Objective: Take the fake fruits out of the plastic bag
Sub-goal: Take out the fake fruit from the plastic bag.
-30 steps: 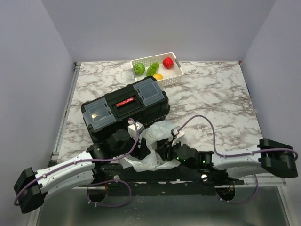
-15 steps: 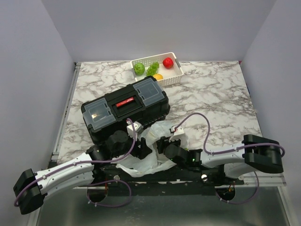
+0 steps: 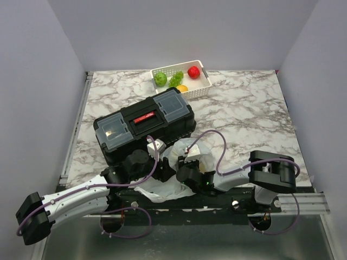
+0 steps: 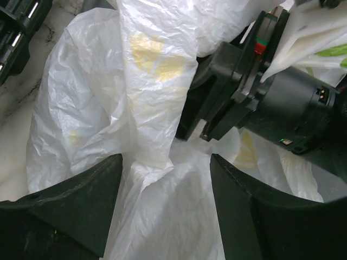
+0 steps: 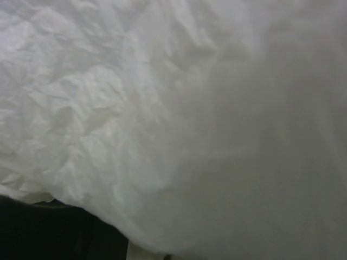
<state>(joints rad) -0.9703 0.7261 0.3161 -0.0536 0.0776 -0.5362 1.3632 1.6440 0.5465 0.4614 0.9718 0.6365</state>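
The plastic bag (image 4: 157, 108) fills mid-frame between the wide-spread left gripper (image 4: 165, 165); the right gripper (image 3: 183, 169) is buried inside, its spread untellable.

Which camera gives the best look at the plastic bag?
Left wrist: the plastic bag fills the frame, crinkles and yellow spots sharp. Top external shows only small white patches; right wrist shows featureless blurred white plastic.

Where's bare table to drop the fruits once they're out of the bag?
Widest bare marble: right half of the table, bordered by white basket, black toolbox and the right edge. Smaller patch back-left, beside the basket. Crowded: near centre, where plastic bag, left gripper and right gripper meet.
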